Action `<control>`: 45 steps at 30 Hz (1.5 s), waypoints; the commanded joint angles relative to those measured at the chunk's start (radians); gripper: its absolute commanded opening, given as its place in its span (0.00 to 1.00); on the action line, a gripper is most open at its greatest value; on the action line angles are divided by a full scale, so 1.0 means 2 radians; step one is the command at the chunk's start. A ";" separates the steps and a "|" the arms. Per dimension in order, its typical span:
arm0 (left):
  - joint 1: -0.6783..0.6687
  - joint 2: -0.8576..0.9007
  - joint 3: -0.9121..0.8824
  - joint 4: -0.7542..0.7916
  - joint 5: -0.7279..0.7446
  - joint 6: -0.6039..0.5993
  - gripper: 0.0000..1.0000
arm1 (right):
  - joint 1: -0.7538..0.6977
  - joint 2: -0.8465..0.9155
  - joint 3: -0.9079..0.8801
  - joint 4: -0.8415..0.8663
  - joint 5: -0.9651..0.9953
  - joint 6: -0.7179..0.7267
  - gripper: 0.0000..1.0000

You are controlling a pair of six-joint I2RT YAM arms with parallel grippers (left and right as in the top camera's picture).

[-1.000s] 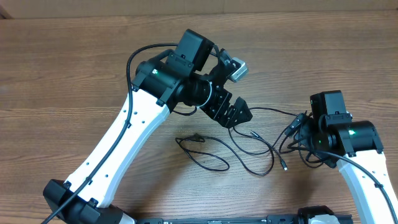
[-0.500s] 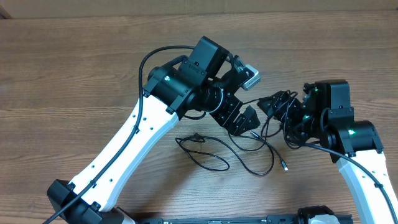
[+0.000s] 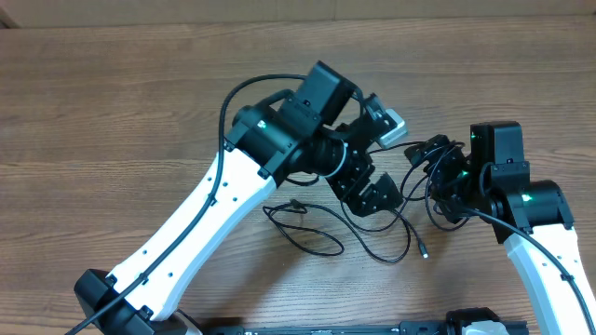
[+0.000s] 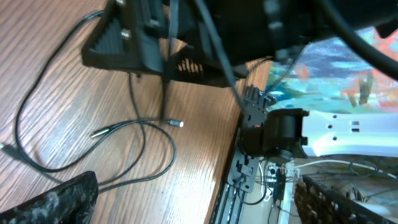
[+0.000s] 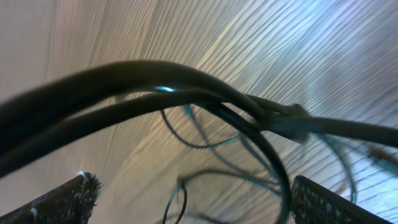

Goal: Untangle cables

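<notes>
Two grippers, both spread wide, and neither pinching anything that I can see. It looks to me like the pulling-apart step, with a grip yet to be taken. The cables [image 5: 186,84] are bunched at the right gripper [image 5: 189,183]. In its wrist view several dark strands and a small connector run straight across in front of the parted fingers, draped or hooked there, not clamped. From above, that clump sits at the right arm's fingers, raised off the table [image 3: 112,112] as far as I can tell, though I can't be sure how high. The left gripper [image 3: 374,194] hangs just beside it, on the near-left side, jaws apart and empty, with thin strands trailing on the wood directly under it. More cord lies slack on the table nearer the front edge, one loop off to the left and another ending in a plug [image 3: 425,249] close below the right gripper's bundle. My guess is the next move calls for one gripper to close on a single strand near the knot while the other takes a different strand, then draw them apart gently.
</notes>
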 commanded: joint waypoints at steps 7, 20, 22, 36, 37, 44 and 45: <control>-0.034 0.027 -0.009 0.034 -0.015 -0.047 1.00 | -0.001 -0.003 0.011 -0.015 0.061 0.032 0.97; -0.051 0.075 -0.009 0.096 -0.025 -0.062 1.00 | -0.001 -0.003 0.011 -0.020 0.036 0.042 0.98; -0.051 0.075 -0.009 0.097 -0.039 -0.068 1.00 | -0.001 -0.003 0.011 -0.020 0.036 0.042 0.98; -0.053 0.075 -0.009 0.109 -0.037 -0.102 0.51 | -0.001 -0.003 0.011 -0.018 0.015 0.058 0.91; -0.053 0.075 -0.009 0.111 -0.037 -0.102 0.44 | -0.001 -0.003 0.011 -0.018 0.016 0.064 0.89; -0.053 0.075 -0.009 0.110 -0.037 -0.103 0.04 | -0.001 -0.003 0.011 -0.018 0.016 0.067 0.82; -0.053 0.075 -0.009 0.111 -0.038 -0.103 0.04 | -0.001 -0.003 0.011 -0.018 0.016 0.067 0.82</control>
